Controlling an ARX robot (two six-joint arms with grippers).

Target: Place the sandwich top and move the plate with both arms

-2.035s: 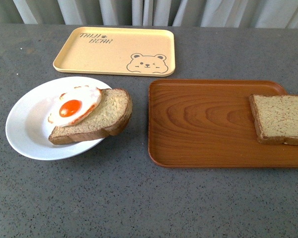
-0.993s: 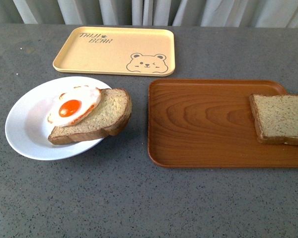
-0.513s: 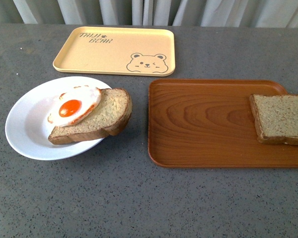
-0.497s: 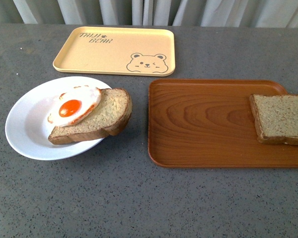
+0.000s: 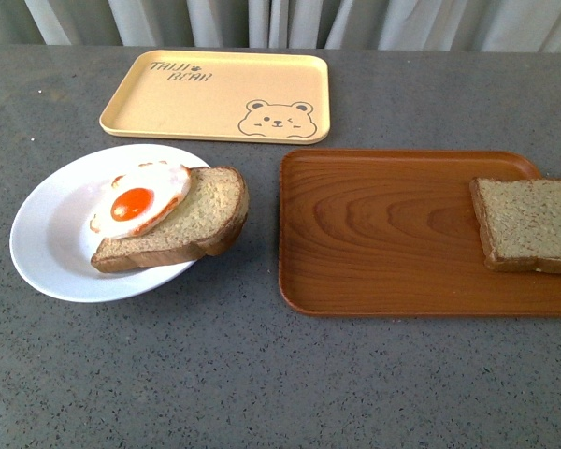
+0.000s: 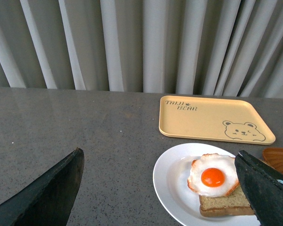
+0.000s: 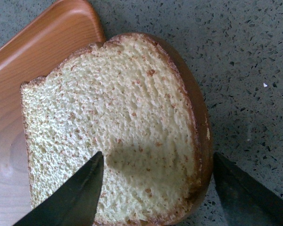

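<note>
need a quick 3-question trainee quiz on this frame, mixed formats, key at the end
1. Fill in: the left gripper and the right gripper are both ___ (open or shut).
2. True or false: the egg lies on a bread slice on the plate.
3. Where is the sandwich top? A) on the plate B) on the brown tray C) held in the right gripper

Key: 1 open; 2 true; 3 B
</note>
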